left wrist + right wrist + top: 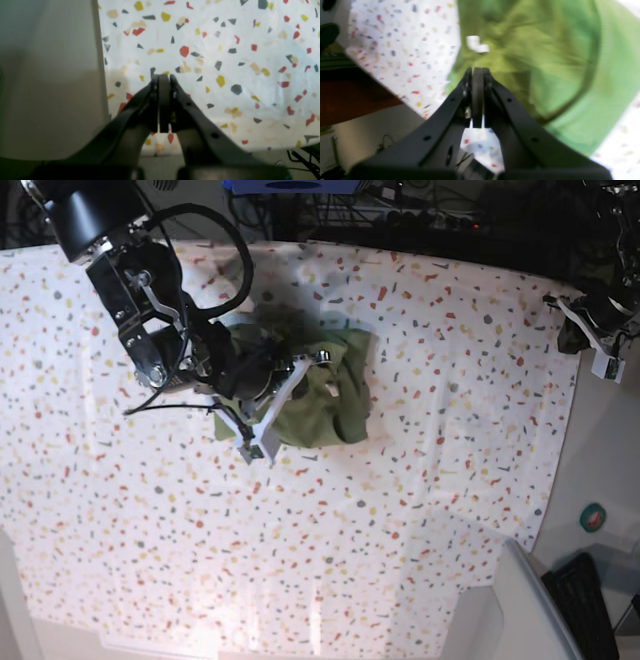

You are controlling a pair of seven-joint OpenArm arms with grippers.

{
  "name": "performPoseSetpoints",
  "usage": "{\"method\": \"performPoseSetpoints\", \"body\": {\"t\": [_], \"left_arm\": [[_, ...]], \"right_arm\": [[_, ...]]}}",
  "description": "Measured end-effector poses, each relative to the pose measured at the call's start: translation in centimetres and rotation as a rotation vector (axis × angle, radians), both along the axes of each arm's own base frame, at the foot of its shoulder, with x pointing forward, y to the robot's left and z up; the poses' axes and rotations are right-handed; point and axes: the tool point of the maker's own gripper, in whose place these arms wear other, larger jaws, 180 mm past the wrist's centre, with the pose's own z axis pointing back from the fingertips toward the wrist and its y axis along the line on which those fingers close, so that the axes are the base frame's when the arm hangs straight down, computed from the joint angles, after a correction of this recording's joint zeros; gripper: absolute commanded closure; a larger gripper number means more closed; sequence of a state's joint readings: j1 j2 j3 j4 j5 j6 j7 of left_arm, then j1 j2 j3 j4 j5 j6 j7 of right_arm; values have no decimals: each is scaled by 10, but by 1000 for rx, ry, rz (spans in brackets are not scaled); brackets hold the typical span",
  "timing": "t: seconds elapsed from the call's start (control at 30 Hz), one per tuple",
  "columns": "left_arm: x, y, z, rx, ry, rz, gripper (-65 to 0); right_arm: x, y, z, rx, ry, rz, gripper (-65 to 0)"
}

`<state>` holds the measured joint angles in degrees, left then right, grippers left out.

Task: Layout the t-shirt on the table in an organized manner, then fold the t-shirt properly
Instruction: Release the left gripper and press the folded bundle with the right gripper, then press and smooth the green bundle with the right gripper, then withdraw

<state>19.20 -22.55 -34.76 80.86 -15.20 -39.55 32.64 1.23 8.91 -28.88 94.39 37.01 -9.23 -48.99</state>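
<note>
The olive-green t-shirt [325, 395] lies crumpled in a heap on the speckled table [420, 480], left of its middle and toward the far side. In the right wrist view the t-shirt [545, 62] fills the upper right, with its white tag [476, 45] showing. My right gripper [477, 72] is shut and empty, hovering over the shirt's far part close to the tag; in the base view it [290, 375] is over the heap's left side. My left gripper [163, 77] is shut and empty above bare cloth [225, 62], and in the base view it [588, 328] is at the table's right edge.
A pale grey bin [525, 605] stands off the table's near right corner, with a small green round thing [593, 517] on the floor beside it. Cables and dark gear [400, 200] run along the far edge. A pale panel [50, 75] fills the left of the left wrist view.
</note>
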Motion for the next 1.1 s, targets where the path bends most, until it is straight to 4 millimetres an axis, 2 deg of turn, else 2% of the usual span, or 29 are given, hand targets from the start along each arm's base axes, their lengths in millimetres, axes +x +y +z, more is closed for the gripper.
{"method": "performPoseSetpoints", "body": {"t": [0.07,0.27,0.5,0.63,0.77,0.9,0.97,1.03,1.1], "left_arm": [[0,0,0,0,-1,0,0],[2,0,1,0,-6,0,0],[2,0,1,-1,-6,0,0],[2,0,1,0,-6,0,0],[2,0,1,-1,-5,0,0],[2,0,1,-1,-5,0,0],[2,-1,1,-1,-6,0,0],[2,0,1,-1,-5,0,0],[2,0,1,0,-5,-1,0]], "right_arm": [[0,-2,-6,-10,12,-10,0],[-16,-2,-41,-48,126,-17,0],[-18,38,-30,39,142,-12,0],[-23,44,-45,-8,167,33,0],[-30,61,-53,-44,144,119,0],[-37,75,-48,-43,108,182,0],[-35,82,-34,-17,73,200,0],[-21,88,-13,15,7,203,0],[-4,82,-3,12,-43,198,0]]}}
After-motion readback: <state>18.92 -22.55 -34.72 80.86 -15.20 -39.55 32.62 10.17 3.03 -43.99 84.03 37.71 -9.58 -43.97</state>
